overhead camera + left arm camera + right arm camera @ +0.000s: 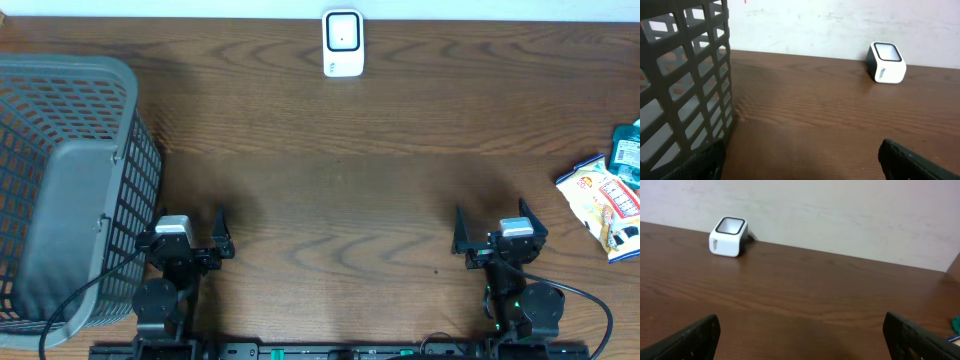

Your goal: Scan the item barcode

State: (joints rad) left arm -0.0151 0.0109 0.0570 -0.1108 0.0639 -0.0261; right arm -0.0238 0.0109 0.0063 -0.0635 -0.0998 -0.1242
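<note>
The white barcode scanner (342,42) stands at the far edge of the table in the middle, also visible as the scanner (886,63) in the left wrist view and the scanner (729,236) in the right wrist view. Two items lie at the right edge: a white and orange snack packet (605,205) and a teal package (628,150). My left gripper (187,222) sits open at the front left beside the basket, its jaws wide over bare wood (801,165). My right gripper (495,222) is open at the front right, empty (805,342), left of the packet.
A large grey mesh basket (60,180) fills the left side of the table, its wall (685,75) close to my left finger. A pale wall runs behind the table's far edge. A sliver of the teal package (956,325) shows at the right wrist view's edge.
</note>
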